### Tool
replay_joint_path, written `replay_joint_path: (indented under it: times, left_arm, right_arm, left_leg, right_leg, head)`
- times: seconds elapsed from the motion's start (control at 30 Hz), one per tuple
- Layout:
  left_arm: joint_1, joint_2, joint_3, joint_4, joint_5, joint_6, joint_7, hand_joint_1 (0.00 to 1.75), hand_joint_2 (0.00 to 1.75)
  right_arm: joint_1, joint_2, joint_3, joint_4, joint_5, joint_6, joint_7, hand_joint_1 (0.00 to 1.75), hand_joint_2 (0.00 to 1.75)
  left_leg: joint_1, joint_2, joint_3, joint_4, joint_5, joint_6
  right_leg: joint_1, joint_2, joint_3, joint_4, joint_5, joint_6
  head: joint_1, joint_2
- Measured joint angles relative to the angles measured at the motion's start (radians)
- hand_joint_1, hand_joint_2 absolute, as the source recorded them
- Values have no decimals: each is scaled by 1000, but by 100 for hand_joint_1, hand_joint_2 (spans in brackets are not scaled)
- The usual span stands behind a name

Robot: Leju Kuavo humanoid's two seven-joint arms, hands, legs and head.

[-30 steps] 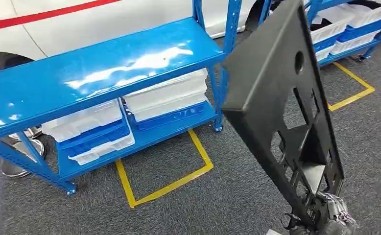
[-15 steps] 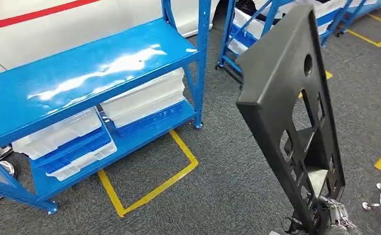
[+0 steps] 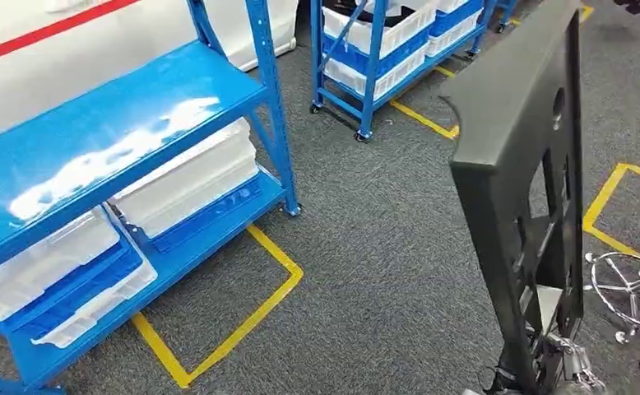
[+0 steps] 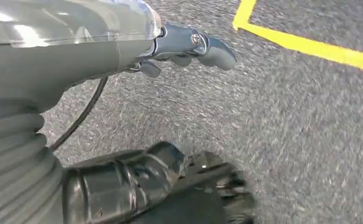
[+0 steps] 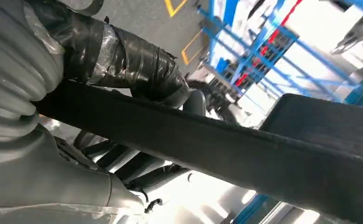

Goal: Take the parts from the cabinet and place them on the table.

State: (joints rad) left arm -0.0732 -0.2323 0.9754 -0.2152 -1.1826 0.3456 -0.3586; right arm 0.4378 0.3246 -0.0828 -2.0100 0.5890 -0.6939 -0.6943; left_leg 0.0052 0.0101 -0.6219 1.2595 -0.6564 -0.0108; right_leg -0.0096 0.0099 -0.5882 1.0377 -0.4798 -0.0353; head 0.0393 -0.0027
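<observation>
Fingers [image 5: 137, 70] of my right hand [image 3: 565, 366] wrap around the low end of a big black panel [image 3: 510, 156]. My thumb, bound in dark tape, lies over its edge in the right wrist view, and the panel [image 5: 245, 154] runs long and dark across that picture. From my head I see the panel stand up tall from my hand, leaning a little. It has a round hole near the top and square holes lower down. It is up in the air on my right side, touching no shelf.

My left hand [image 4: 184, 46] hangs down over the grey carpet [image 4: 310, 140]. It holds nothing, and its fingers look curled in a bit, but the picture is blurry, so I cannot tell if they are closed.

Under the panel is grey carpet [image 3: 382, 271] with yellow lines [image 3: 243, 321]. A shiny chair base [image 3: 629, 288] sits on the floor just beside the panel. On my left is a blue rack [image 3: 111, 140] with white and blue bins [image 3: 185, 177] on its low shelf. Farther back stands another blue rack [image 3: 366, 58] with more bins.
</observation>
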Motion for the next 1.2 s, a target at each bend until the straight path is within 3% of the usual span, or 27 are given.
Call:
replay_joint_path:
  times: [0.03,0.07,0.13,0.17,0.2,0.23,0.3,0.33,0.37,0.4,0.43,0.5,0.57,0.6,0.67,0.7,0.73,0.83,0.87,0.93,0.97,1.03,1.07,1.1,1.13,1.17,1.2]
  left_arm:
    - [2,0,0,0,0,0,0,0,175]
    - [4,0,0,0,0,0,2,0,175]
    - [3,0,0,0,0,0,3,0,175]
    - [2,0,0,0,0,0,3,0,175]
    - [3,0,0,0,0,0,3,0,175]
    - [4,0,1,0,0,1,3,0,175]
    - [-2,0,1,0,0,1,3,0,175]
    - [-1,0,1,0,0,1,3,0,175]
    - [-1,-2,1,0,0,2,3,0,175]
    - [-3,-2,1,0,0,2,3,0,175]
    - [-2,-2,1,0,0,2,2,0,175]
    - [2,-2,1,0,0,1,2,0,175]
    - [4,-2,2,0,0,2,2,0,175]
    - [3,-2,2,0,0,2,2,0,175]
    - [0,-2,2,0,0,2,2,0,175]
    - [0,-3,2,0,0,2,2,0,175]
    - [0,-3,2,0,0,2,2,0,175]
    - [-6,-3,2,0,0,2,2,0,175]
    - [-6,-3,2,0,0,2,2,0,175]
    - [-6,-3,2,0,-1,2,2,0,175]
    - [-3,-3,2,0,-1,2,2,0,175]
    - [2,-3,4,0,-1,2,3,0,175]
    - [3,-3,4,0,-1,2,3,0,175]
    - [4,-3,4,0,-1,2,3,0,175]
    - [4,-3,5,0,-1,2,3,0,175]
    - [2,-2,5,0,-1,3,3,0,175]
    - [2,-2,5,0,-1,3,3,0,175]
  right_arm:
    - [1,0,-1,0,0,0,0,175,175]
    - [2,0,-2,0,0,0,0,175,175]
    - [3,0,-3,0,0,0,0,175,175]
    - [3,0,-3,0,-1,0,0,175,175]
    - [3,1,-3,0,-2,0,0,175,175]
    - [2,1,-3,0,-2,0,0,175,175]
    - [4,1,-3,0,-2,0,0,175,175]
    - [7,1,-3,0,-2,0,0,175,175]
    - [9,1,-3,-2,-2,0,0,175,175]
    - [12,1,-3,-2,-2,0,0,175,175]
    - [8,1,-3,-2,-2,0,0,175,175]
    - [7,1,-3,-1,-3,0,0,175,175]
    - [8,1,-3,-1,-6,0,0,175,175]
    - [8,1,-3,-1,-8,0,0,175,175]
    - [8,1,-4,-1,-12,0,0,175,175]
    - [8,1,-4,-1,-13,0,0,175,175]
    - [6,1,-4,-1,-13,0,0,175,175]
    - [9,1,-4,-3,-15,0,0,175,175]
    - [11,1,-5,-5,-16,0,0,175,175]
    - [11,1,-6,-10,-16,0,0,175,175]
    - [9,2,-6,-10,-16,0,0,175,175]
    - [10,6,-6,-10,-16,0,0,175,175]
    - [10,6,-6,-10,-16,0,0,175,175]
    - [11,6,-7,-10,-16,0,0,175,175]
    - [11,6,-8,-10,-16,0,0,175,175]
    - [11,7,-10,-10,-16,0,0,175,175]
    - [11,7,-11,-10,-16,0,0,175,175]
  left_leg:
    - [0,-1,-30,56,-10,-1]
    - [0,-1,-36,62,7,0]
    - [0,-6,14,-60,93,7]
    - [1,-22,58,-155,141,11]
    - [4,-69,86,-224,157,15]
    - [5,-92,92,-244,150,16]
    - [0,-79,93,-244,151,19]
    - [-2,-67,94,-247,155,26]
    - [12,-52,97,-266,167,38]
    - [7,-39,99,-269,171,43]
    - [6,-27,98,-272,173,52]
    - [0,1,94,-271,173,54]
    - [-2,30,91,-270,172,54]
    - [-2,43,91,-270,171,54]
    - [-2,64,94,-268,168,50]
    - [-2,74,97,-265,164,45]
    - [-10,83,97,-262,160,39]
    - [-10,105,101,-261,160,26]
    - [-12,115,105,-261,156,20]
    - [-3,36,88,-214,114,7]
    - [-1,15,59,-149,73,6]
    - [0,1,-10,4,5,3]
    - [0,0,-28,42,-3,2]
    - [3,0,-32,50,13,0]
    - [6,-2,-11,2,53,0]
    - [8,-7,24,-74,98,1]
    - [13,-35,70,-171,146,1]
  right_leg:
    - [1,13,-1,1,0,0]
    - [1,27,0,2,0,0]
    - [1,55,4,4,0,0]
    - [0,68,7,5,0,1]
    - [-2,76,5,5,1,3]
    - [4,87,-1,11,2,10]
    - [-4,107,-10,4,11,25]
    - [-6,119,-10,0,16,34]
    - [-2,120,-11,5,15,40]
    - [1,75,-20,20,-1,40]
    - [3,36,-43,68,-39,41]
    - [1,7,-108,216,-116,47]
    - [-4,1,-141,293,-134,52]
    - [-6,-2,-122,267,-109,53]
    - [-6,-21,-36,118,-35,51]
    - [-5,-54,21,19,-4,46]
    - [10,-90,32,-8,-23,38]
    - [12,-55,20,-7,-16,30]
    - [4,-43,21,-14,-11,22]
    - [-2,-26,25,-20,-5,12]
    - [-2,-18,23,-19,-4,7]
    - [0,5,20,-17,-3,5]
    - [0,15,18,-15,-3,5]
    - [-1,31,16,-11,-3,5]
    - [-1,46,16,-8,-3,5]
    - [-2,59,16,-5,-3,6]
    - [-4,73,15,0,-5,9]
  head:
    - [0,0]
    - [0,0]
    - [0,0]
    - [0,0]
    - [0,0]
    - [0,0]
    - [0,0]
    - [0,0]
    - [1,0]
    - [0,0]
    - [6,0]
    - [6,0]
    - [6,0]
    - [6,0]
    - [6,0]
    - [6,0]
    - [6,0]
    - [5,0]
    - [6,0]
    - [5,0]
    - [5,0]
    - [6,0]
    - [5,0]
    - [5,0]
    - [5,0]
    - [5,0]
    - [5,0]
